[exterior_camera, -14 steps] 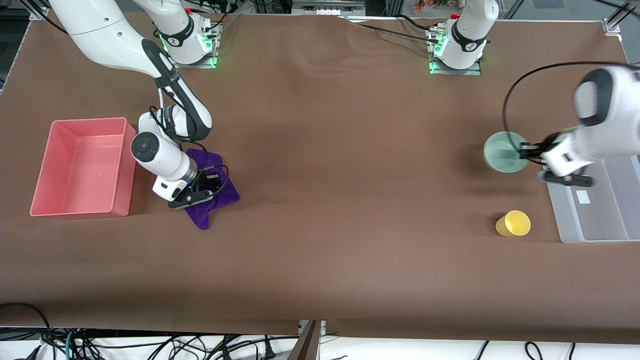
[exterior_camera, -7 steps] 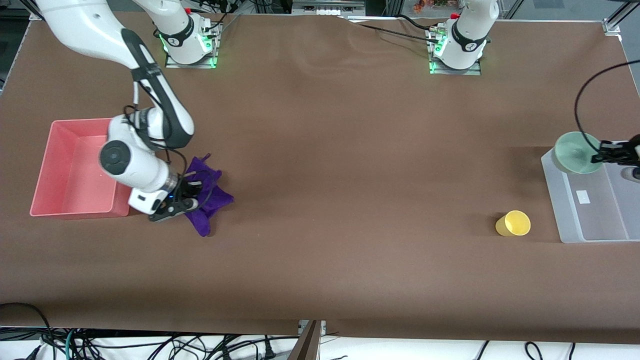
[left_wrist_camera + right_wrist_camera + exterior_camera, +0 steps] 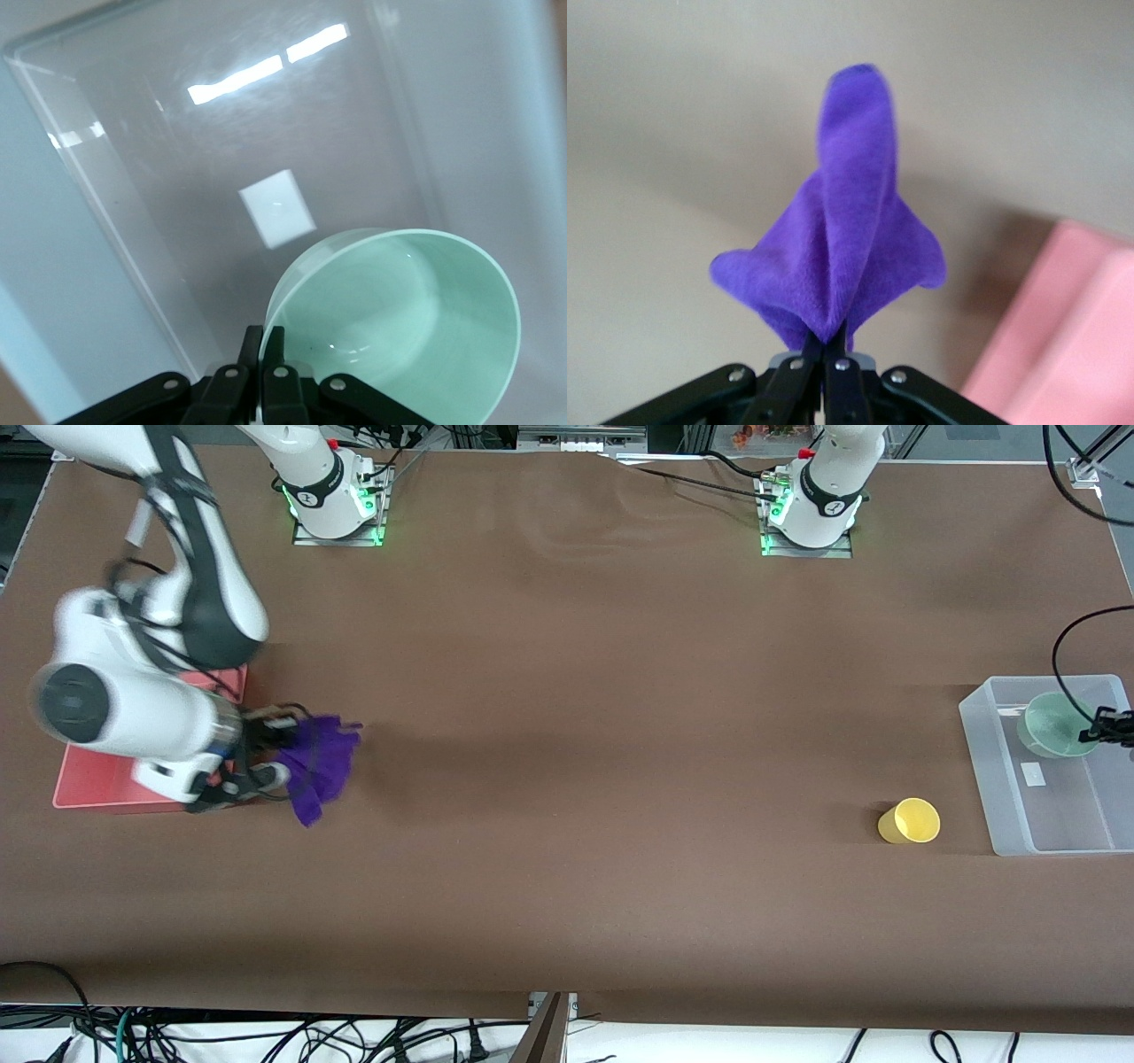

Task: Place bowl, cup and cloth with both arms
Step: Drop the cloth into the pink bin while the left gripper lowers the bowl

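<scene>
Right gripper (image 3: pixel 266 755), mid-left of the front view, jaws clamped on the fuzzy purple cloth (image 3: pixel 317 766), which hangs in folds beside the pink bin (image 3: pixel 89 790). Left gripper (image 3: pixel 266 390), cut off at the right edge in the front view; wrist view shows jaws pinching the smooth mint bowl (image 3: pixel 1054 726) rim over the clear tub (image 3: pixel 992 779). Yellow cup (image 3: pixel 910 821) on the brown counter (image 3: pixel 567 779) beside the tub.

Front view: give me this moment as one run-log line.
left tool: shut on bowl, over clear bin | right tool: shut on cloth, beside pink bin | cup: on table, untouched

Brown table (image 3: pixel 567 779): cup (image 3: pixel 909 821), two bins (image 3: pixel 992 779)
</scene>
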Controlling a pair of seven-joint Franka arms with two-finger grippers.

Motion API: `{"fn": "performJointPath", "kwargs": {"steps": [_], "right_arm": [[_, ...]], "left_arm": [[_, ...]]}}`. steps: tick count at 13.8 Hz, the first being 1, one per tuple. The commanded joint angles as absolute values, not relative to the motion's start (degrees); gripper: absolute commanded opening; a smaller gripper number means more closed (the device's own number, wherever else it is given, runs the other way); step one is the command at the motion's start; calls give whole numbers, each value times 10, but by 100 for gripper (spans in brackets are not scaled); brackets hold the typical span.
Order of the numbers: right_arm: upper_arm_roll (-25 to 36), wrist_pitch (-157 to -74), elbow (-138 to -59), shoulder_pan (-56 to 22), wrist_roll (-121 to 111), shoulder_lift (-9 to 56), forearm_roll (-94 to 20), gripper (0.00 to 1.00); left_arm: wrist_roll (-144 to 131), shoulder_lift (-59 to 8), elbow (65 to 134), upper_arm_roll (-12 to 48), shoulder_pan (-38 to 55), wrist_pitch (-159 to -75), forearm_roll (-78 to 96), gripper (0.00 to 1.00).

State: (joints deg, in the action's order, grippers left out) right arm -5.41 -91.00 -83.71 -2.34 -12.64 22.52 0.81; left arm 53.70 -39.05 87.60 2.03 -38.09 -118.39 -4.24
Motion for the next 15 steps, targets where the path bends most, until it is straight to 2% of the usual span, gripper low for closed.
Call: {"fn": "performJointPath", "kwargs": {"steps": [1,2,3,4,6,8,12,13,14,15], "right_arm": [[-3,-737,-721,-16,-197,229,9,0],[29,-704,-709,-15,-239,221,11,0],[67,-691,-708,-13,-291,214,18,0],[102,-687,-709,-11,-343,213,32,0],[163,-706,-742,3,-410,221,38,0],[198,-749,-805,6,-421,221,34,0],[203,-830,-902,19,-421,228,31,0],[203,-841,-910,19,-418,232,30,24],[203,-842,-910,19,-414,236,28,72],[203,-842,-910,19,-414,236,26,100]], "left_arm": [[551,-427,846,27,-388,-1201,-45,0],[547,-427,846,27,-389,-1201,-43,11],[548,-426,846,27,-388,-1201,-33,81],[548,-422,844,27,-388,-1199,-33,100],[550,-397,841,36,-384,-1168,-34,100],[550,-346,832,54,-368,-1095,-34,100],[491,-311,808,151,-349,-1056,-40,100],[457,-311,809,161,-333,-1056,-44,100],[425,-314,813,161,-308,-1056,-43,100],[391,-318,816,160,-285,-1056,-43,100]]}}
